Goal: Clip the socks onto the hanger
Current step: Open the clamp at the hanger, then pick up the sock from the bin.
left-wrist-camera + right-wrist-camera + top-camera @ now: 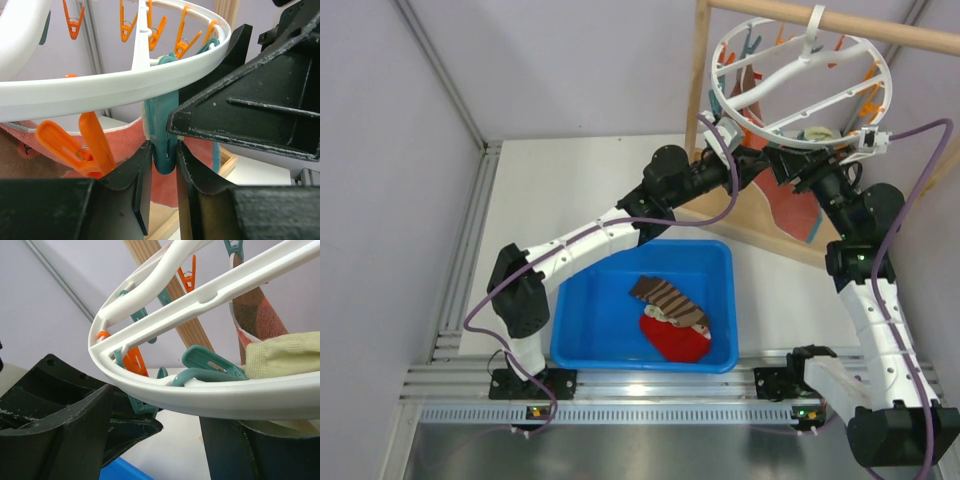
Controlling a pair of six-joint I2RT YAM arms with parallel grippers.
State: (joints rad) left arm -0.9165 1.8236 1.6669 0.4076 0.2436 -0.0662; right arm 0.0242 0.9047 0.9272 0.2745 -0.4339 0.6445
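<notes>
The white ring hanger (800,85) hangs by its hook from a wooden rod, with orange and teal pegs dangling from it. Under its near rim (115,87), my left gripper (164,150) is shut on a teal peg (162,125), squeezing the peg's handle ends. One cream sock (285,355) lies against the rim (250,392) beside another teal peg (210,362); whether that peg grips it I cannot tell. My right gripper (175,435) stands open under the rim with a teal peg between its fingers. In the top view the sock (817,132) shows above both grippers.
A blue bin (580,310) on the table holds a brown striped sock (665,297) and a red sock (675,340). A salmon-red cloth (795,210) hangs behind the arms. The wooden frame post (698,70) stands left of the hanger. An orange peg (75,150) hangs beside my left fingers.
</notes>
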